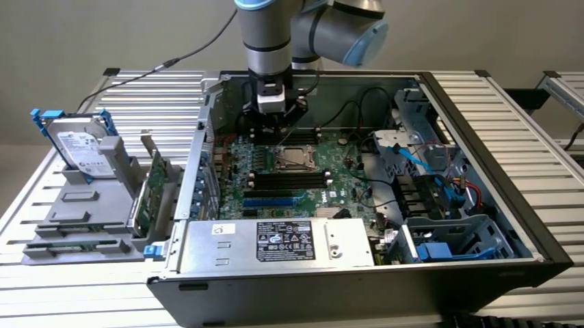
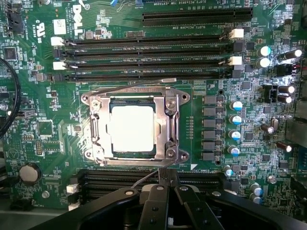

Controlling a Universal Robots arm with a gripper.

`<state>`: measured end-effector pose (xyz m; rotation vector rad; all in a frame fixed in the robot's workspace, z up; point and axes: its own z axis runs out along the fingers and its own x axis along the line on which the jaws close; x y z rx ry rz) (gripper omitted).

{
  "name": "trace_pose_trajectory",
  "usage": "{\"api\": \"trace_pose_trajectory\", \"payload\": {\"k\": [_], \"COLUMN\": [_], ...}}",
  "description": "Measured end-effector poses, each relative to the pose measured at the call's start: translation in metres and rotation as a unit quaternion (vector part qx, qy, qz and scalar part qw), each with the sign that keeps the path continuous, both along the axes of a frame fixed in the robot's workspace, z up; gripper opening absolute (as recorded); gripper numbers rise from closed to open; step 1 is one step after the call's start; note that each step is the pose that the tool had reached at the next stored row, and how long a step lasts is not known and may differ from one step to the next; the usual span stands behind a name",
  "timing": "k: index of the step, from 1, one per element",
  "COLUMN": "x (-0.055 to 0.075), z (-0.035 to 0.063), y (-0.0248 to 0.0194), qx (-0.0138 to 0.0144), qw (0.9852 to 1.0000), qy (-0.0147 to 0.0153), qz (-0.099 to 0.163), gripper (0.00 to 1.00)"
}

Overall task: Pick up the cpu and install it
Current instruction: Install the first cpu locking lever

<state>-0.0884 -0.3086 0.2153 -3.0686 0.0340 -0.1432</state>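
The cpu (image 2: 132, 128) is a small square chip with a dull silver top. It lies flat inside the motherboard socket, framed by the metal load plate (image 2: 171, 125). In the exterior view the cpu (image 1: 297, 158) sits mid-board inside the open computer case. My gripper (image 2: 167, 173) hovers just beside the socket's edge, fingers pressed together with nothing between them. A thin wire socket lever (image 2: 144, 180) runs close by the fingertips. Seen from outside, the gripper (image 1: 275, 127) hangs above the board, slightly behind the socket.
Long black memory slots (image 2: 148, 57) flank the socket on both sides. Capacitors (image 2: 235, 120) stand beside it. The case walls (image 1: 483, 137) enclose the board, with cables and blue drive bays at the exterior view's right. A hard drive (image 1: 81, 145) in a blue bracket stands outside, at the left.
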Motion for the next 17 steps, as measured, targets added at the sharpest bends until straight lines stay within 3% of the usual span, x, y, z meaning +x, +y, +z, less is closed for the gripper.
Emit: {"api": "trace_pose_trajectory", "payload": {"k": [10, 17], "x": [0.0001, 0.0029], "z": [-0.0031, -0.0039], "y": [0.0000, 0.0000], "qx": [0.0050, 0.0068], "qw": [1.0000, 1.0000], "qy": [0.0000, 0.0001], "qz": [0.000, 0.000], "gripper": [0.11, 0.11]}}
